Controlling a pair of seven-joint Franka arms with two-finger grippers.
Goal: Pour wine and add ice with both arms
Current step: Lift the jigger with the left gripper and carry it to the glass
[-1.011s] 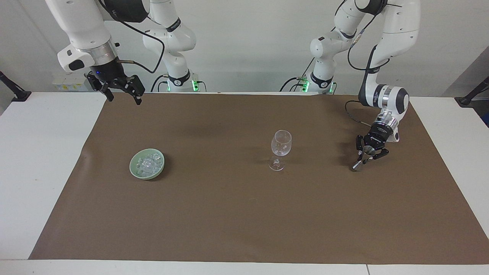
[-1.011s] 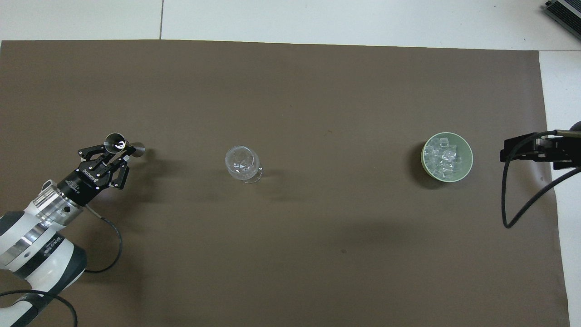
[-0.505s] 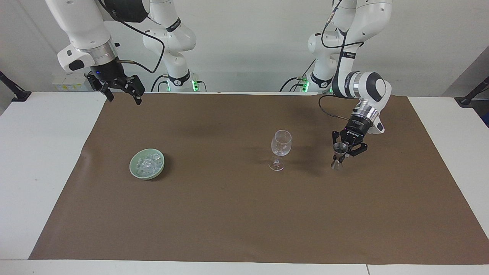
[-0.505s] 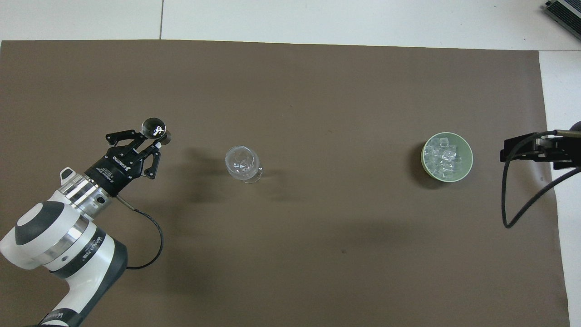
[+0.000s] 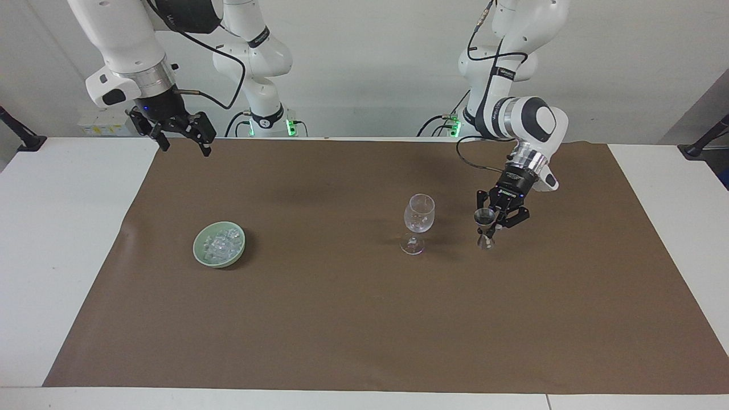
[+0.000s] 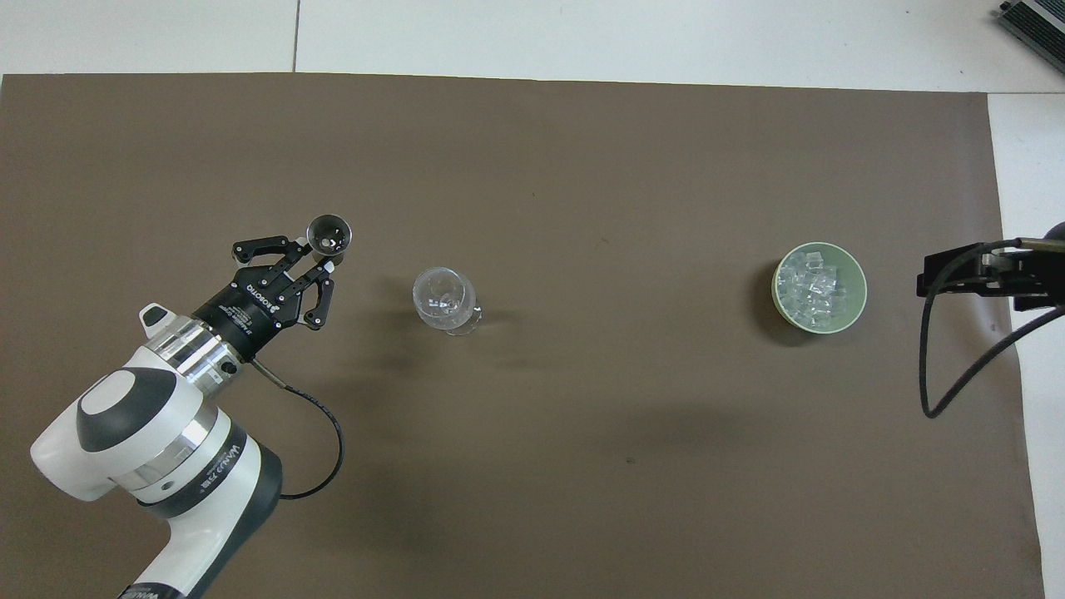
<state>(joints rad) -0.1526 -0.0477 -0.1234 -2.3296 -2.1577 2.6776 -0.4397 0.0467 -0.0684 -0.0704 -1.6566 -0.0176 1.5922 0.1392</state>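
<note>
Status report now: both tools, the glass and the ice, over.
Left tool shut on jigger, beside wine glass. Right tool open, waiting over the mat's edge. Ice in green bowl, untouched. Nothing in the way.

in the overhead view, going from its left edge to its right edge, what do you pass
left tool shut on the metal jigger → wine glass → green bowl of ice → right tool, open, waiting at the mat's edge
</note>
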